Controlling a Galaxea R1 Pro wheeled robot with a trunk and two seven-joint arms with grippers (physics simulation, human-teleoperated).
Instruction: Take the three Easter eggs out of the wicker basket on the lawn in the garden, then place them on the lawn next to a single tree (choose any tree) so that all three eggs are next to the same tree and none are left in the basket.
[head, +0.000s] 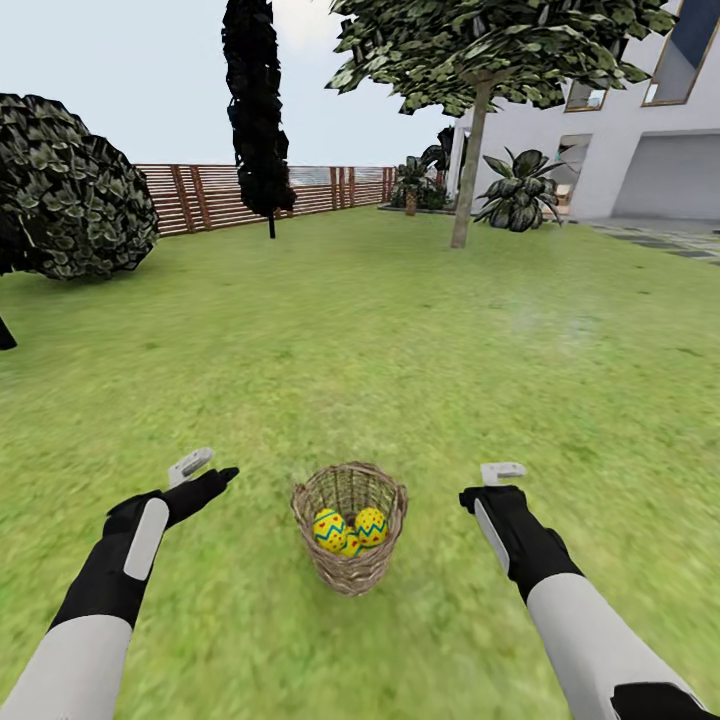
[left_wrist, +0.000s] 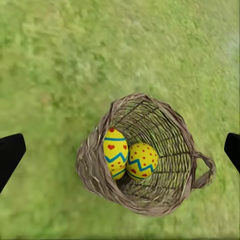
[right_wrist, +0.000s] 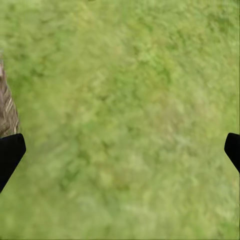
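Left tool (head: 205, 470) spread wide, holding nothing, hovering over the lawn (head: 400, 330) at lower left of the head view; its black fingertips (left_wrist: 10, 152) sit at opposite edges of the left wrist view. Right tool (head: 495, 480) also wide and empty at lower right, fingertips (right_wrist: 10, 152) far apart over grass. Wicker basket (head: 350, 570) stands upright on the lawn between the two tools, bottom center, touching neither. Easter eggs (head: 350, 528) inside it, yellow with blue zigzags and red dots; two clear in the left wrist view (left_wrist: 127, 157), a third seems wedged under them, hard to tell. Tree (head: 470, 170) with pale trunk and leafy crown stands far back, upper right, near the white house (head: 640, 150). Dark narrow cypress (head: 258, 110) upper center, round shrub (head: 70, 190) upper left, slat fence (head: 300, 192) behind.
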